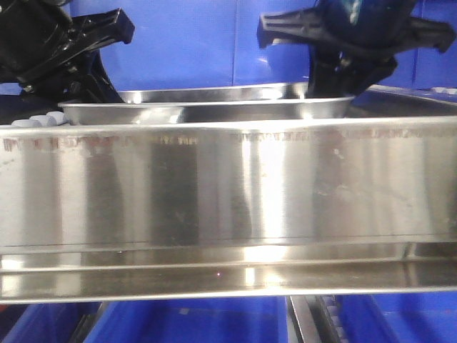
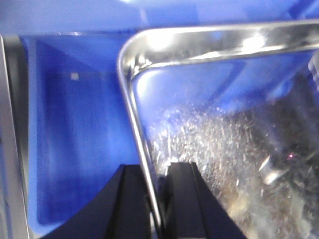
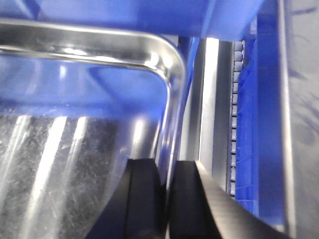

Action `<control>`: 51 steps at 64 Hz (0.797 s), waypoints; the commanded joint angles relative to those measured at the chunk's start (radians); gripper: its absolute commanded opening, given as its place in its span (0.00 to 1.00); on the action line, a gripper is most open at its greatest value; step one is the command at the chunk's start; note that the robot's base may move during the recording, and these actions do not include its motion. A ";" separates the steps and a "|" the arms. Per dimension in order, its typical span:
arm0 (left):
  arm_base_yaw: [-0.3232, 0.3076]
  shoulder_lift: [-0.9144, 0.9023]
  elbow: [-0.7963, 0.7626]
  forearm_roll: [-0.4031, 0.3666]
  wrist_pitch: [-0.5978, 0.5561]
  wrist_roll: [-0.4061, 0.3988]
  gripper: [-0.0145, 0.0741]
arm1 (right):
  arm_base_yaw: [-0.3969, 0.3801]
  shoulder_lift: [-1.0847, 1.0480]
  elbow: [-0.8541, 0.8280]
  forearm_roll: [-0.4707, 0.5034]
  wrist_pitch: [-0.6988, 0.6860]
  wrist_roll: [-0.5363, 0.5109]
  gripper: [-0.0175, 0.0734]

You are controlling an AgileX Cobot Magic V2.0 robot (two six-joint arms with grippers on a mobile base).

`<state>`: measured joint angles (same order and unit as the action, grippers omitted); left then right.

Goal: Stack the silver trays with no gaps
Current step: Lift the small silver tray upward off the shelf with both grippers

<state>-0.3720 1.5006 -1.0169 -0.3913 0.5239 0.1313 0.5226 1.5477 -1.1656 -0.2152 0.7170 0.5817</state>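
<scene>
1. Currently, the silver tray (image 1: 207, 113) is lying level just behind the long steel shelf rail (image 1: 228, 193), which is filling most of the front view.
2. Two black arms are reaching down to the tray, one at each end, with a blue bin wall (image 1: 193, 43) showing behind them.
3. The left gripper (image 2: 152, 201) is pinching the tray's left rim. The thin rolled edge is running straight between its two fingers (image 2: 127, 204), so the jaws are standing narrow, clamped on the metal.
4. In that wrist view the tray's rounded corner is curving away at the top, and a blue bin (image 2: 75, 149) is lying just beside the tray on its outer side.
5. The right gripper (image 3: 167, 199) is doing the same on the right rim, with one finger sitting inside the pan and the other outside, and the jaws narrow on the edge.
6. A roller track (image 3: 237, 124) is running alongside, beyond the tray's right side.
7. The tray's floor is looking scratched and is throwing back blurred reflections.
8. I am not managing to tell whether the tray is resting on something or being held clear, nor whether another tray is lying under it.
</scene>
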 commanded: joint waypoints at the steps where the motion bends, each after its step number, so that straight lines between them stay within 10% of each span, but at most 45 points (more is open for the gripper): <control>1: -0.012 -0.046 -0.014 -0.014 0.011 0.014 0.14 | 0.007 -0.046 0.001 -0.039 -0.014 -0.022 0.11; 27: -0.012 -0.206 -0.014 0.062 -0.033 -0.118 0.14 | 0.020 -0.186 0.001 -0.089 -0.038 0.020 0.11; 51: -0.031 -0.260 -0.031 0.089 -0.087 -0.167 0.14 | 0.143 -0.197 0.001 -0.374 0.005 0.282 0.11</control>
<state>-0.3798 1.2625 -1.0242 -0.3069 0.4753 -0.0193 0.6405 1.3608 -1.1638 -0.4711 0.7012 0.7961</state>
